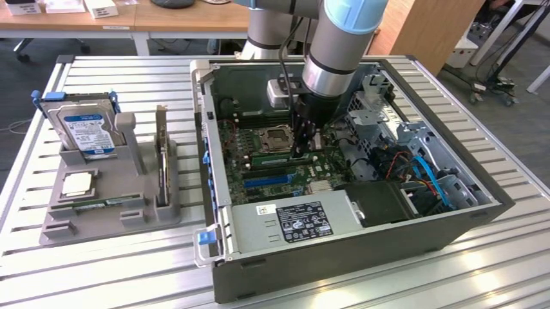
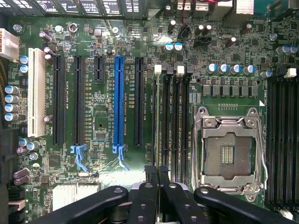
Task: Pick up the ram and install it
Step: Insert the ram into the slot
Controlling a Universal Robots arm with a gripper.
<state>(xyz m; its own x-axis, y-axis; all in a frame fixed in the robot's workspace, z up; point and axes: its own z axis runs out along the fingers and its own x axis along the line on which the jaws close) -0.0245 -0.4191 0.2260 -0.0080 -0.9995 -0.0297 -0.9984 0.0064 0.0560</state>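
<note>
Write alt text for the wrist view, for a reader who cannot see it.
The shut pincer hangs over a green motherboard, its tips at the dark memory slots beside the metal-framed processor socket. One blue expansion slot lies between black slots.

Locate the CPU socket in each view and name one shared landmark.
Exterior view: the CPU socket sits mid-motherboard, just to the exterior view's left of the gripper.
Wrist view: the CPU socket lies between two banks of black memory slots.
Shared landmark: the blue expansion slot.
</note>
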